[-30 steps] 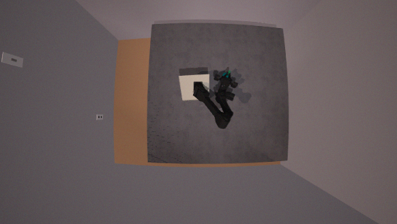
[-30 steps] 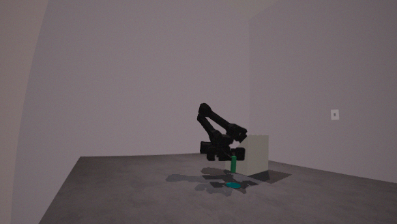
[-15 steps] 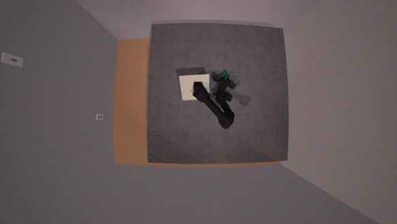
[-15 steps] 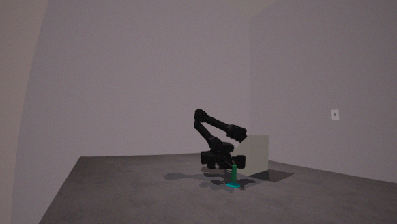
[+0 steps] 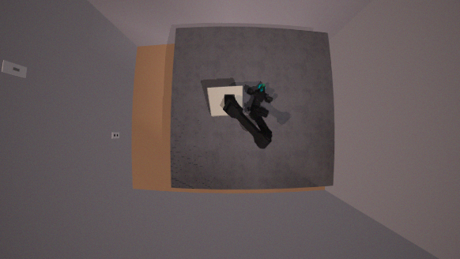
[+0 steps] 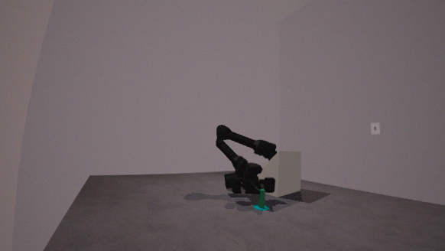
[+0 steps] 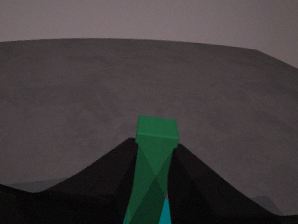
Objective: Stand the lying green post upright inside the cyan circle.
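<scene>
The green post (image 6: pixel 261 199) (image 7: pixel 155 170) stands upright, or very nearly so, with its lower end at the cyan circle (image 6: pixel 257 207) (image 7: pixel 165 215). In the exterior view cyan shows around its foot and no gap is visible below it. Whether it bears fully on the table cannot be told. My gripper (image 7: pixel 153 151) is shut on the post near its upper end, one black finger on either side. In the top view the gripper covers most of the post and the circle; only small bits of cyan and green show.
The pale block (image 5: pixel 215 100) (image 6: pixel 290 172) that carries the arm's base stands close behind the gripper. The arm's elbow (image 5: pixel 262 140) (image 6: pixel 222 132) is raised high. The grey table top (image 5: pixel 292 158) (image 6: pixel 153 218) extends around the circle, with the arm's shadows on it.
</scene>
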Robot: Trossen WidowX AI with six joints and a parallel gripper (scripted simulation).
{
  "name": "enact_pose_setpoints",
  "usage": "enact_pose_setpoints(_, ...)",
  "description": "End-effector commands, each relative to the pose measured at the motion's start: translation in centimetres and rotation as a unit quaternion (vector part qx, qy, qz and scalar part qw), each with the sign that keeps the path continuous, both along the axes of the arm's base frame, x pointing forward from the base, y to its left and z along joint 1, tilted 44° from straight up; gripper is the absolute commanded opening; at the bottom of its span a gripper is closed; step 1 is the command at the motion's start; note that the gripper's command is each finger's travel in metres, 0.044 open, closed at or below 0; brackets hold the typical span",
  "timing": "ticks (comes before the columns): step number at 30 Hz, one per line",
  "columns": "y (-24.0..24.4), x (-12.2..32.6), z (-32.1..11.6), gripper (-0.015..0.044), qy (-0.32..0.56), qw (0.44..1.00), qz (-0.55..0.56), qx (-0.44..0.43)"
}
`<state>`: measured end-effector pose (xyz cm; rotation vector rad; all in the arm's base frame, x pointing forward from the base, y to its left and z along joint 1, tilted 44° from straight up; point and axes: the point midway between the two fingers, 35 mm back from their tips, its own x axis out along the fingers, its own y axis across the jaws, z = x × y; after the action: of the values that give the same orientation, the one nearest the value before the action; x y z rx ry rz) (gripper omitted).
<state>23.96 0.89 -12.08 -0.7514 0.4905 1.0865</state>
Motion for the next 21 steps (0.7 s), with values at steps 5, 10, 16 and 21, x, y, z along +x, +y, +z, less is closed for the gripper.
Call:
enact_pose_setpoints(5, 0.0, 0.0, 0.0, 0.0206, -0.001, 1.000, 0.002, 0.001)
enact_pose_setpoints(10, 0.0, 0.0, 0.0, 0.0337, -0.001, 1.000, 0.002, 0.001)
enact_pose_setpoints(16, 0.5, 0.1, 0.6, 0.0400, -0.001, 1.000, 0.003, 0.000)
enact_pose_setpoints(21, 2.3, 0.3, 2.7, 0.0400, -0.001, 1.000, 0.004, -0.003)
